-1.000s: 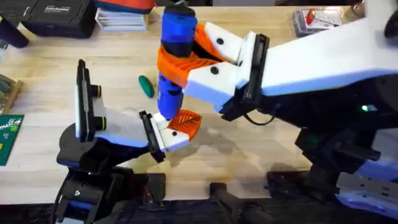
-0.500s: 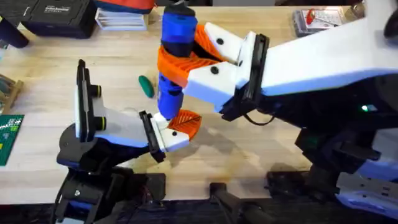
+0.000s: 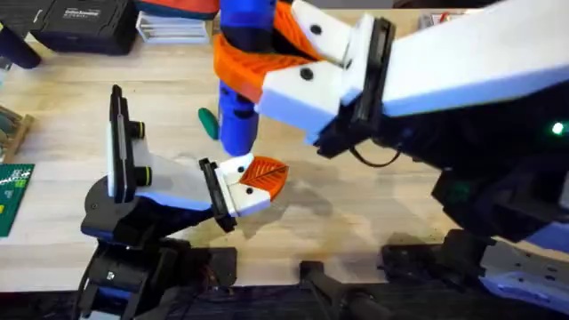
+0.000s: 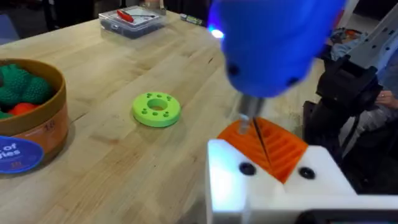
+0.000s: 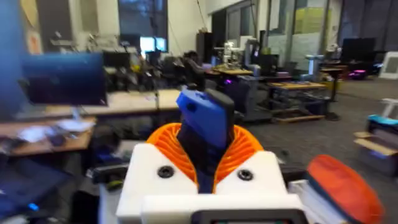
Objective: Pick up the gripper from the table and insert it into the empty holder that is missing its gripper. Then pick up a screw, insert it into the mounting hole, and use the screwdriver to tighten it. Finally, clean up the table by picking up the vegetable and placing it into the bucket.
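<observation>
Overhead, the right arm reaches from the lower right across the middle of the bench [image 3: 373, 209], its white end effector [image 3: 258, 67] raised close under the camera and closed on the blue handle of the screwdriver [image 3: 238, 89], orange ribbed pads pressed to either side; the handle stands roughly upright, pointing down. From the right wrist, the same blue handle [image 5: 205, 127] sits clamped between the orange pads [image 5: 245, 152]. The left arm lies low at the lower left, forearm stretched toward the centre, ending in the left end effector [image 3: 247, 180]: a white holder [image 3: 238, 197] with an orange gripper [image 3: 265, 175] seated on it. Whether the left fingers are spread or closed cannot be told. The screwdriver's lower end hangs directly over this orange gripper; in the left wrist view the thin metal shaft [image 4: 256, 132] comes down from the blurred blue handle and passes in front of the ribbed orange gripper [image 4: 273, 146] above the white holder [image 4: 273, 186] with its two dark screw holes. A dark green vegetable [image 3: 207, 121] lies on the bench just left of the screwdriver handle, partly hidden by it. The tan bucket [image 4: 43, 124] stands on the bench to one side of the left wrist view, holding green and orange-red toy produce; a light green disc [image 4: 156, 109] lies flat between the bucket and the holder, apart from both.
</observation>
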You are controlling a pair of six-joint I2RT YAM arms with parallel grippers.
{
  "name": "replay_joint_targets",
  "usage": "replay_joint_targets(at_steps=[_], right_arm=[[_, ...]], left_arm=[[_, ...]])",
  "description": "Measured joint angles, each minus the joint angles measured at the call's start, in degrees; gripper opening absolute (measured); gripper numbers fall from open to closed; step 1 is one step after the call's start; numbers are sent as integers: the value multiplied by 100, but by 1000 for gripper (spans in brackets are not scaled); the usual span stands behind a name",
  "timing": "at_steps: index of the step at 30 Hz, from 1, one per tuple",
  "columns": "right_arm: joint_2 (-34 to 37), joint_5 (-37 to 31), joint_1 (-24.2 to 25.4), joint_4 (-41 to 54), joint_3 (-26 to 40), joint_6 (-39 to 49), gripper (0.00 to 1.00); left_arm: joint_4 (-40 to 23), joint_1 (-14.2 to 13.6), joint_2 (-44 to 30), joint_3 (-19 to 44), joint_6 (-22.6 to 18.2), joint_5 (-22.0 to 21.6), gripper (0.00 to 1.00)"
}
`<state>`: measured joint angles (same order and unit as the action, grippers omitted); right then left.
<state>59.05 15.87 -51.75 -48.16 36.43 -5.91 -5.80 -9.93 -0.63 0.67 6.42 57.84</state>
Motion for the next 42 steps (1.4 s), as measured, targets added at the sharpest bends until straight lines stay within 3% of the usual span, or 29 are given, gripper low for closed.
replay_joint_targets(at_steps=[5,10,17,21,28,38,39,42], right_arm=[[-37,-18,377,555,177,927,81],[-101,-425,1327,1771,220,1924,80],[-61,-1731,2541,3711,220,3969,80],[314,-2690,3141,4597,223,5400,77],[1803,-3601,3872,4649,223,7667,74],[3032,-3676,4068,4454,258,8327,71],[3054,-3671,4068,4437,270,8311,89],[3058,-3722,4068,4385,322,8159,366]], left_arm=[[-1,0,-2,0,0,0,4],[0,0,0,0,0,-2,4],[0,0,-2,0,0,-17,4],[0,0,0,0,-2,-19,4],[0,0,-2,0,-2,-20,4],[0,0,-2,0,-2,-20,4],[0,0,-2,0,-2,-19,4],[0,0,-2,0,-2,-18,4]])
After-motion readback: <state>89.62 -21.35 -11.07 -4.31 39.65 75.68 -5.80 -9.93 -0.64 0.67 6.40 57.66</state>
